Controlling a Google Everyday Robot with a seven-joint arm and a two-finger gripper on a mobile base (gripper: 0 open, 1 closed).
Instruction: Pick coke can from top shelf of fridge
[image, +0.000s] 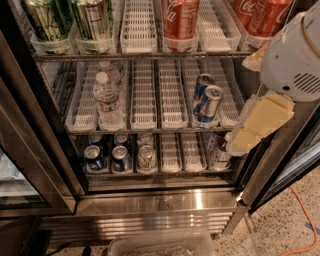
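Pincer: the pincer (248, 134) was seen at the 3 o'clock side of the view, pointed toward 7 o'clock below a white rounded arm housing (295, 55). It was open.
Nearest items: two blue-and-silver cans (207, 100) were stood one behind the other on the middle shelf (150, 129), at 9 o'clock from the pincer. A dark bottle (218, 154) was partly hidden just beside the pincer's tip.
Coke can: the coke can (179, 19) was stood upright in a centre lane of the top shelf (150, 55), at 11 o'clock from the pincer and well apart from it.
Other red cans: more red cans (260, 17) were lined up in the right-hand lane of the same shelf, at 12 o'clock from the pincer.
Far lanes: two tall green-and-silver cans (67, 20) were placed at the left end of the top shelf. Water bottles (107, 97) were stood in a left lane of the middle shelf.
Lowest shelf: three small cans (120, 157) were set side by side at 7 o'clock in the view.
Fridge: the fridge (160, 202) was shown with its steel base at 6 o'clock.
Floor: an orange cable (302, 220) was laid at 5 o'clock.
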